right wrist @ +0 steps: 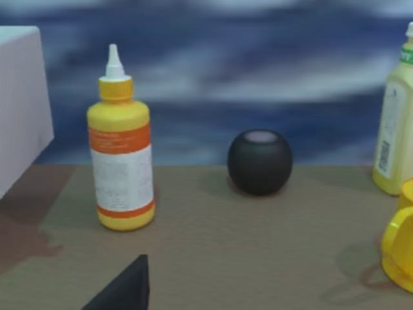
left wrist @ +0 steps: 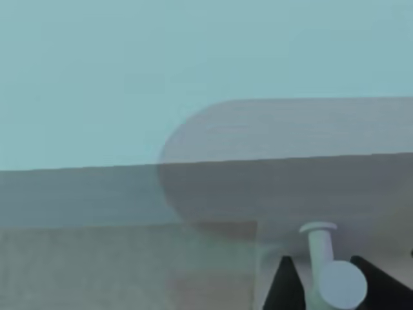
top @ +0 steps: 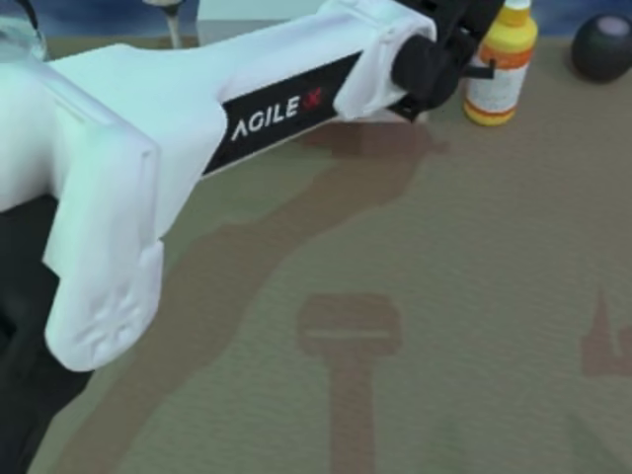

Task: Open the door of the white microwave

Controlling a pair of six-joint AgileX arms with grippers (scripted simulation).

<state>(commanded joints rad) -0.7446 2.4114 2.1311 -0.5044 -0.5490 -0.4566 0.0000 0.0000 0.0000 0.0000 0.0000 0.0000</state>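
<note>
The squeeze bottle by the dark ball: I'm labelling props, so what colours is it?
Yellow bottle with an orange and white label and a white nozzle, clearest in the right wrist view.

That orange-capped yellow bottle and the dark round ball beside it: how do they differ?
The yellow bottle is tall and cylindrical, with a white pointed nozzle; the dark ball is squat and rounded. The bottle is bright yellow with an orange-and-white label; the ball is plain charcoal with a pale flat top. In the top view the bottle sits next to the left arm's tool; the ball is farther right. Both stand upright on the table.
</note>
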